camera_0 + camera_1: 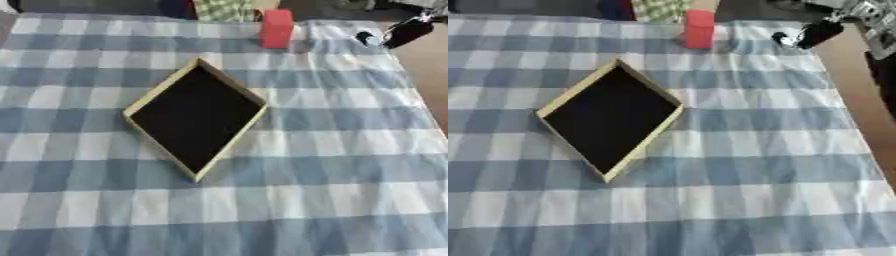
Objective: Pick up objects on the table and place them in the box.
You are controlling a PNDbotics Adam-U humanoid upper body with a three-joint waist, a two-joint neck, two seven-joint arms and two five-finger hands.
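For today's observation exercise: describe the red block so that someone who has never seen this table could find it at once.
Start at the blue and white checked cloth covering the table, then find the shallow box with the black inside near its middle. Look past the box's far corner to the far edge of the cloth: the red block stands upright there. It is the only red thing on the cloth.

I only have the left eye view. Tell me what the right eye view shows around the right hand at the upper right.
Observer: The right hand continues into a silver and black arm that enters from the upper right corner.
Operator: Report what lies beyond the cloth there.
Observer: A bare brown table strip runs beside the checked cloth, with a dark area beyond it at the picture's edge.
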